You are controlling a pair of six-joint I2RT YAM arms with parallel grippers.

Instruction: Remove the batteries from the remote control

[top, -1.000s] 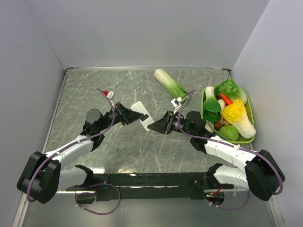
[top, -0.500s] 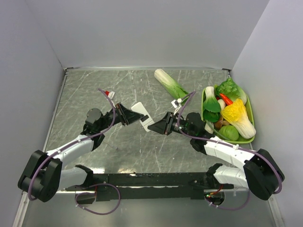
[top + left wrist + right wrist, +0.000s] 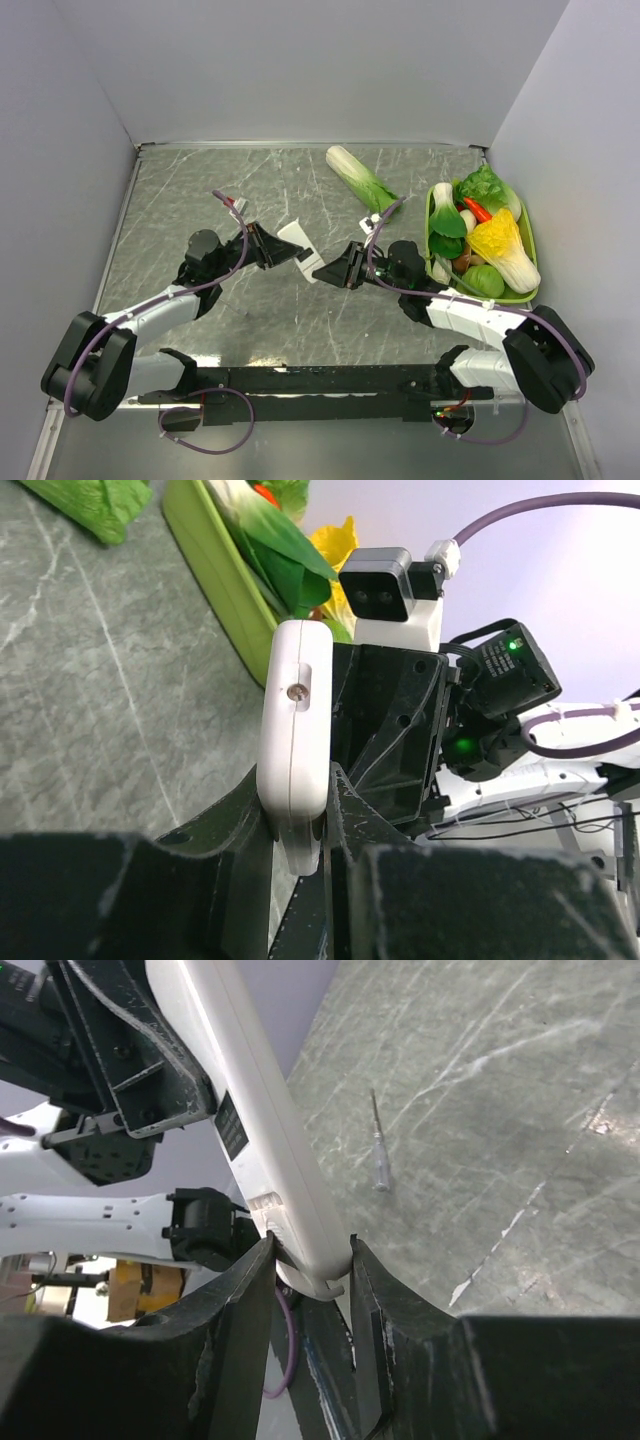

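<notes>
Left tool (image 3: 276,244) clamps the middle of the small flat white plastic remote control (image 3: 297,240), held clear of the grey worktop (image 3: 200,190); right tool (image 3: 325,270) clamps the near end. Long axis runs 11-to-5 o'clock, right tool at 5. No batteries visible.

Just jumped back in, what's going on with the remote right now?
Both arms hold the remote control between them above the table. The left tool clamps the middle and the right tool is closed on one end. No batteries are visible in any view. The green vegetable basket sits off to the right.
</notes>
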